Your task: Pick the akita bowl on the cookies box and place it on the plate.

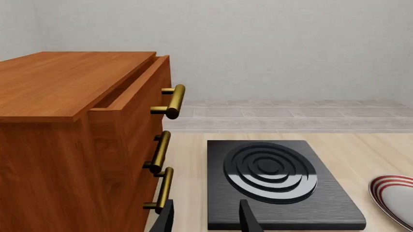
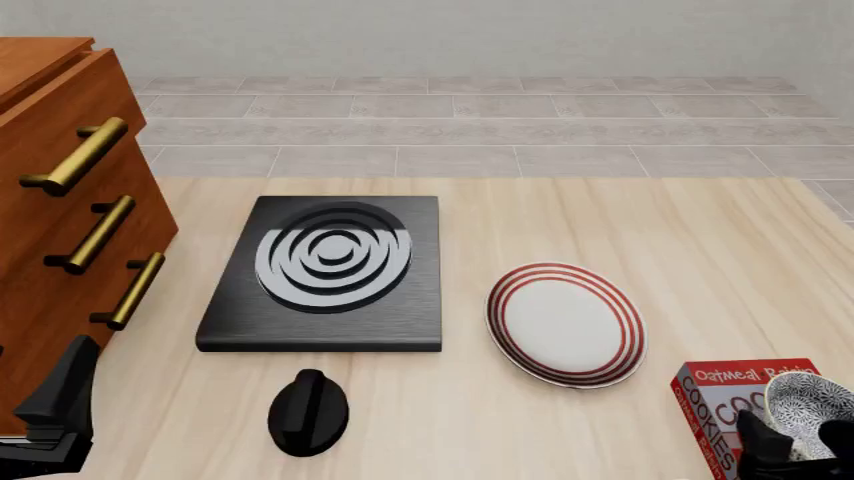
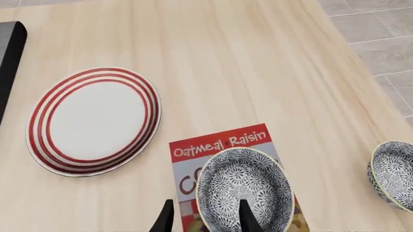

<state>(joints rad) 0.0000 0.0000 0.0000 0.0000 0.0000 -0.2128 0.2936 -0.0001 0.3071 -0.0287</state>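
Note:
The akita bowl, speckled black and white inside, sits on the red cookies box at the table's near right corner; the front view also shows the bowl on the box. My right gripper is open just above it, one finger over the bowl's inside and the other outside its rim. The white plate with red rings lies beyond and to the left of the box, also seen in the front view as the plate. My left gripper is open and holds nothing, low beside the cabinet.
A second speckled bowl stands on the table right of the box. A black stove lies mid-table with a black knob in front of it. A wooden cabinet with brass handles fills the left; its top drawer is slightly out.

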